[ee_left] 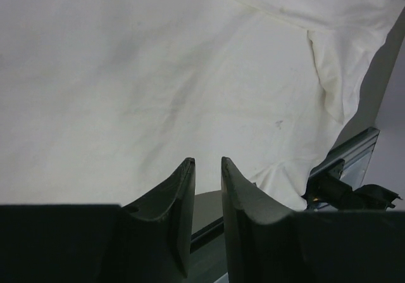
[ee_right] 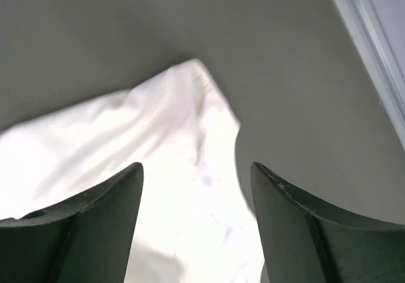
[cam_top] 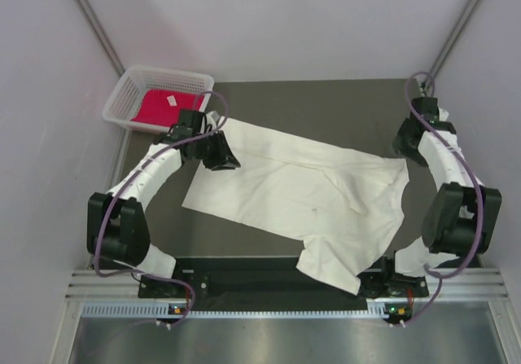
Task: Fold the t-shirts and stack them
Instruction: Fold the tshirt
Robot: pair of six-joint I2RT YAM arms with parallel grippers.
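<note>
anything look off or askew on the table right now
Yes: the cream-white t-shirt lies diagonally across the table, wrinkled, and its near corner hangs past the front edge over the black base rail.

The cream-white t-shirt (cam_top: 301,193) lies spread out and unfolded before me, slanting across the table (cam_top: 326,103) from the far left toward the near right corner. It is lightly creased, and one end laps over the near edge. The red-magenta t-shirt (cam_top: 163,106), a small white tag showing on top, lies flat in the basket (cam_top: 126,95) at the far left corner.
</note>
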